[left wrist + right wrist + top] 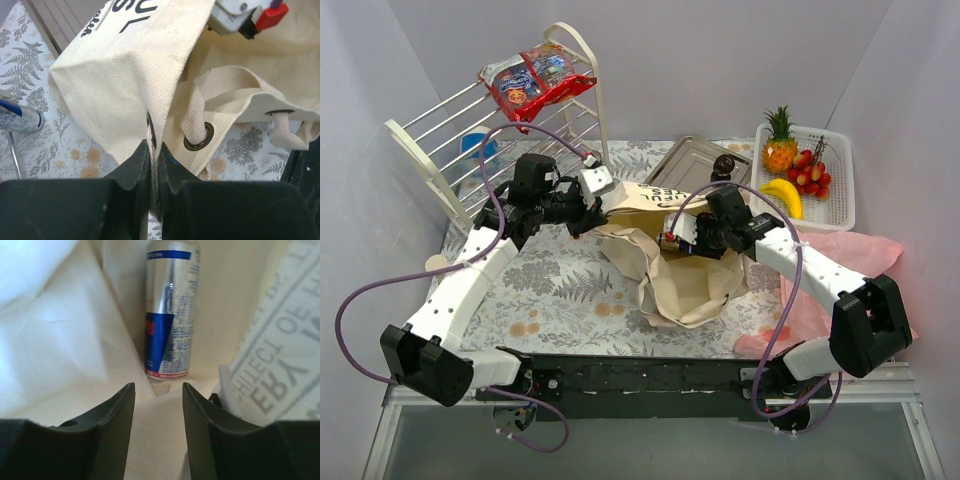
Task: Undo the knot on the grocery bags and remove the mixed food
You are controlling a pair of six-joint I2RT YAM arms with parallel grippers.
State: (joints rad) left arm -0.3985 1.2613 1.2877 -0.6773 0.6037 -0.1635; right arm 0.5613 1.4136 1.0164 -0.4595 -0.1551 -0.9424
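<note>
Right wrist view: a slim drink can (170,310) was seen inside the canvas tote (55,325), ahead of the parted right gripper (158,407). The tote's soft rim was clamped by the left gripper (154,167). Light, rigid, slippery, the can was judged best taken mid-body.

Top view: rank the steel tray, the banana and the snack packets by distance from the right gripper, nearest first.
Measured from the right gripper, which is open inside the canvas tote:
1. Steel tray, just beyond the tote, toward the back.
2. Banana, in the white basket at back right.
3. Snack packets, on top of the white rack, far back left.
</note>
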